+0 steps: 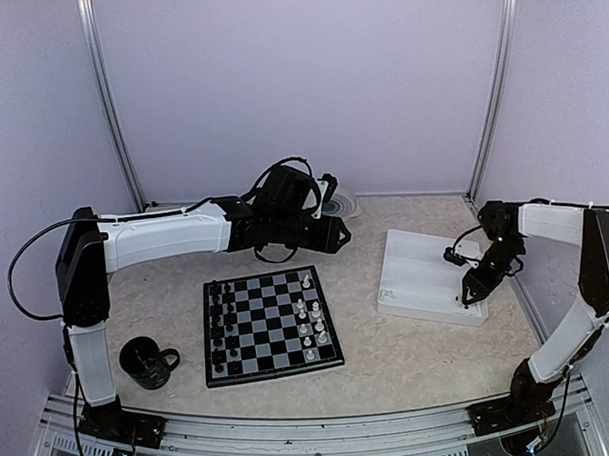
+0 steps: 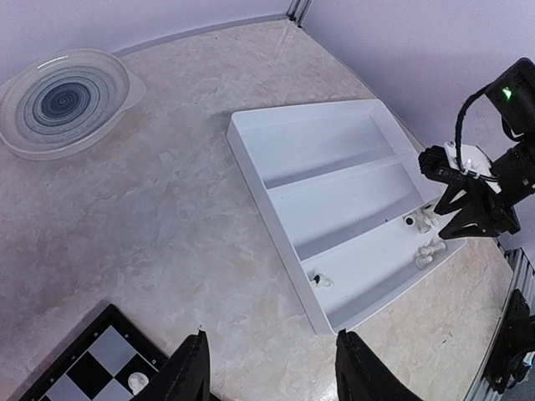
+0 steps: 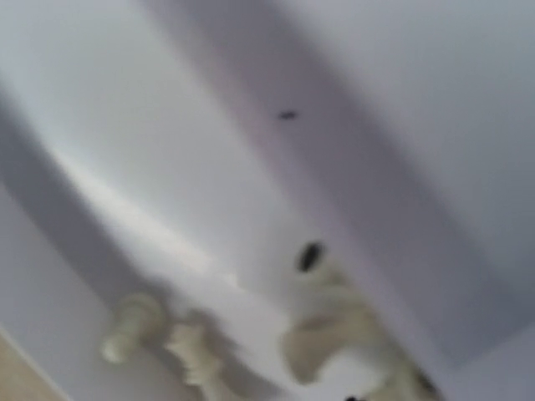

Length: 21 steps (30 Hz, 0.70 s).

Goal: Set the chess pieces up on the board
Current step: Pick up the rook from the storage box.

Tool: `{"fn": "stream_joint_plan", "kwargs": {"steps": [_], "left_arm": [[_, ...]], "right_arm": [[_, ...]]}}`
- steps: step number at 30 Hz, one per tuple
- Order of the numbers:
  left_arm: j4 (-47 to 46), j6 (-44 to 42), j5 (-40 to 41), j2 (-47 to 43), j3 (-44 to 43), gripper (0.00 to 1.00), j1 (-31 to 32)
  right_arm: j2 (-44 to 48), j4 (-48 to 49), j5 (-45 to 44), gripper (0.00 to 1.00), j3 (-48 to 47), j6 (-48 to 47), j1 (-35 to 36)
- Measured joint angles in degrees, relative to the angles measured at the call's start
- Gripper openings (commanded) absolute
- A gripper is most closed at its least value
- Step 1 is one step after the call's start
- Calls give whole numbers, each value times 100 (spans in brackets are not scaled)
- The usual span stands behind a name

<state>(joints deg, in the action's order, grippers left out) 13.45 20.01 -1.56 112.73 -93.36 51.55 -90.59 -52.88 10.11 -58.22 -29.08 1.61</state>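
Top cam's sitting high & behind the arm bases, looking down/fwd, taking in the whole table: board, tray, both arms. Left wrist cam's hanging mid-height, looking past the left gripper at a slant twd the same tray, w/ the right gripper showing at one end. Right wrist cam's pointing into that tray from v. close, blurring white chess pieces.

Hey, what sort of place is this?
Probably a robot lab test cell: plain lilac walls with metal corner posts, two white-and-black robot arms bolted to a metal rail, a flat checkered chessboard.
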Motion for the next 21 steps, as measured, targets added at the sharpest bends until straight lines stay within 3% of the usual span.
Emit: {"fn": "stream_joint_plan", "kwargs": {"steps": [9, 21], "left_arm": [[0, -13, -9, 0, 0, 52, -52], [37, -31, 2, 0, 0, 53, -83]], "right_arm": [[-439, -11, 17, 30, -120, 155, -260], [-1008, -4, 216, 29, -378, 219, -260]]}}
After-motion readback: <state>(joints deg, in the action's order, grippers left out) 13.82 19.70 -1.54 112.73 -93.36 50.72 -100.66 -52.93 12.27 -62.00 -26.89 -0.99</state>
